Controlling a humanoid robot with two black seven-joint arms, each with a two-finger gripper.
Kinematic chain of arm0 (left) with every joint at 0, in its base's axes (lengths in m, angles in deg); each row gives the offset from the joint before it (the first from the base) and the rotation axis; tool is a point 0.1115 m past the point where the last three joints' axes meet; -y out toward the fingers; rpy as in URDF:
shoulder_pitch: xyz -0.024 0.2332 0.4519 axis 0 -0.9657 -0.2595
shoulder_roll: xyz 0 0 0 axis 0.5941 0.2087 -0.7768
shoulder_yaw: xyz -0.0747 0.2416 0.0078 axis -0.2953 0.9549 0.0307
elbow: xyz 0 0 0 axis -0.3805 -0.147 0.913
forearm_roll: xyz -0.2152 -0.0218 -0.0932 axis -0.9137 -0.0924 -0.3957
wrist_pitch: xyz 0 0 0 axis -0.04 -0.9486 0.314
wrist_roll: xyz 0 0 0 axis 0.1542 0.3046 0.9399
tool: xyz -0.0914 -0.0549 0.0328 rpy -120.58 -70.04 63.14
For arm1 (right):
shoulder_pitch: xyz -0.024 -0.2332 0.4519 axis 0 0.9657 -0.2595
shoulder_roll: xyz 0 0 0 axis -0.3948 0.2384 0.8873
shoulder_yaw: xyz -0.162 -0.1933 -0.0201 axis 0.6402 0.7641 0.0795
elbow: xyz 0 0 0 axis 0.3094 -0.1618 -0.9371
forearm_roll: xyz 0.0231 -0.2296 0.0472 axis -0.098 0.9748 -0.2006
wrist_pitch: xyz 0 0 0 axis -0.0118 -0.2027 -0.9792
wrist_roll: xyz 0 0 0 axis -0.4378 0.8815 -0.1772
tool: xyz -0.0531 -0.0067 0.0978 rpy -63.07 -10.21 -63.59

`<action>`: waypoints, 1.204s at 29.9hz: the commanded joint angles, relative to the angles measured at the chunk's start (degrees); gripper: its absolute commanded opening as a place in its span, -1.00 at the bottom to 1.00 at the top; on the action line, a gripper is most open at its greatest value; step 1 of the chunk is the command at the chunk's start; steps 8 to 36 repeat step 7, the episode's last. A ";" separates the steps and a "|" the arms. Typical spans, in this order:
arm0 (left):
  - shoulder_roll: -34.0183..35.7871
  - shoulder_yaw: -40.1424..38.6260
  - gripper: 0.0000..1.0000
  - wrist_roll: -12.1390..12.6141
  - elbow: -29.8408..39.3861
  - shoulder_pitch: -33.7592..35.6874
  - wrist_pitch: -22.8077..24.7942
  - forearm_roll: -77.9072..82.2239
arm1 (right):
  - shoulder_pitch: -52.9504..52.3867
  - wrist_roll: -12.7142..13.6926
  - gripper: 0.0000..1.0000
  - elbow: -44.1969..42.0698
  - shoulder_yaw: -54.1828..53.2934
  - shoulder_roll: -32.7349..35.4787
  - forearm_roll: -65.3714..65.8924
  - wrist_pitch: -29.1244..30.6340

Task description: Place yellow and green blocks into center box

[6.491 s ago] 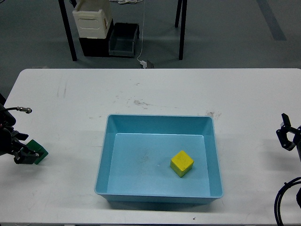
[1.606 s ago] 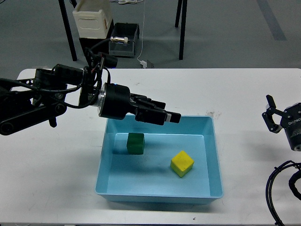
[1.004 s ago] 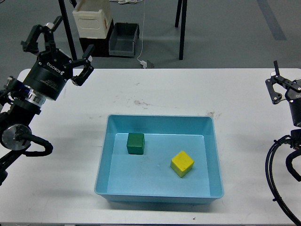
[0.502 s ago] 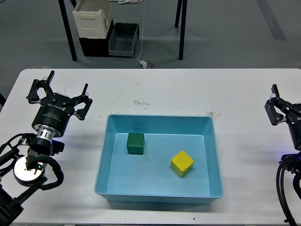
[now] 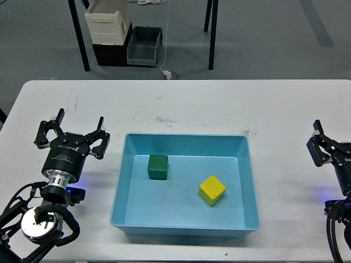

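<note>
A green block [image 5: 158,166] and a yellow block [image 5: 211,190] both lie inside the light blue box [image 5: 186,227] at the table's center, apart from each other. My left gripper [image 5: 72,135] is open and empty, standing above the table left of the box. My right gripper [image 5: 324,149] is at the right edge, only partly in view, away from the box; its fingers cannot be told apart.
The white table [image 5: 186,104] carries the box. Beyond its far edge stand a black table leg [image 5: 80,38], a white crate [image 5: 108,24] and a dark bin [image 5: 145,46] on the floor.
The green block went from beside my left gripper on the table into the box. My left arm then drew back and lowered to the left of the box. My right gripper sank slightly.
</note>
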 commanded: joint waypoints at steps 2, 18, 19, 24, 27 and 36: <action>-0.35 0.00 1.00 0.01 0.10 -0.27 0.00 0.00 | 0.27 -0.13 1.00 -0.15 0.02 0.00 -0.04 0.42; -1.14 0.09 1.00 0.01 0.10 -0.27 0.00 0.00 | 0.89 -0.13 1.00 -0.15 0.11 0.00 -0.04 0.51; -1.14 0.09 1.00 0.01 0.10 -0.27 0.00 0.00 | 0.89 -0.13 1.00 -0.15 0.11 0.00 -0.04 0.51; -1.14 0.09 1.00 0.01 0.10 -0.27 0.00 0.00 | 0.89 -0.13 1.00 -0.15 0.11 0.00 -0.04 0.51; -1.14 0.09 1.00 0.01 0.10 -0.27 0.00 0.00 | 0.89 -0.13 1.00 -0.15 0.11 0.00 -0.04 0.51; -1.14 0.09 1.00 0.01 0.10 -0.27 0.00 0.00 | 0.89 -0.13 1.00 -0.15 0.11 0.00 -0.04 0.51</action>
